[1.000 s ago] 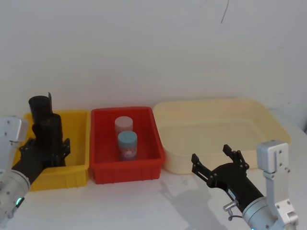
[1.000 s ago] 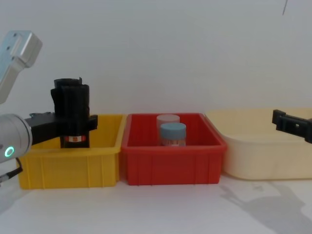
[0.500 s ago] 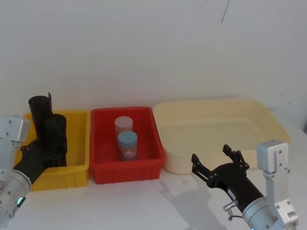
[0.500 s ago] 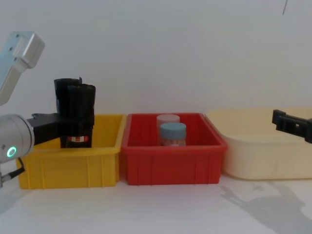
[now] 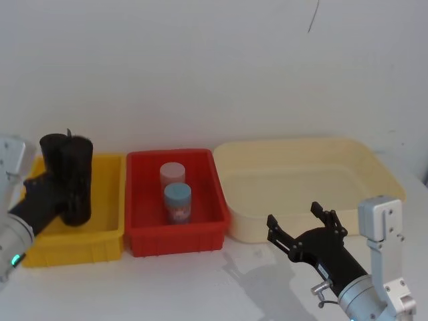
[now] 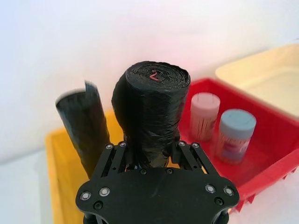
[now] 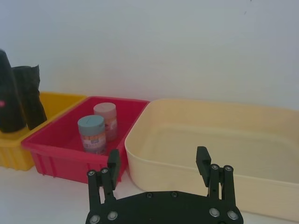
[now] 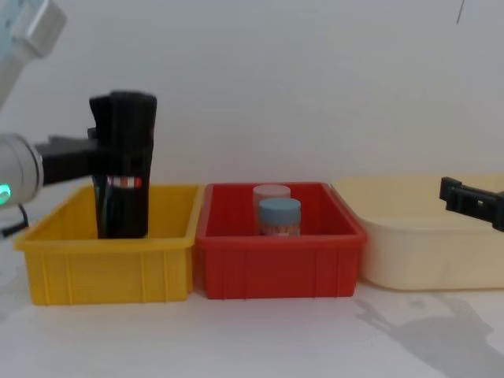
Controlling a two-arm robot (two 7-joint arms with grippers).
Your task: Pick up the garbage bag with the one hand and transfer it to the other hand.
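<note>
Left gripper (image 5: 48,195) clamps the bag (image 5: 75,180) upright at the yellow bin (image 5: 80,251) for hand-off; right gripper (image 5: 294,218) waits, fingers spread, to receive it.

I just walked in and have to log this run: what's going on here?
The left hand grips the garbage bag roll upright over the yellow bin, beside a second black roll that stands in it. The right hand waits open and empty in front of the cream tub, well apart from the roll, so the handover has not yet begun. Two jars sit untouched in the red bin.
</note>
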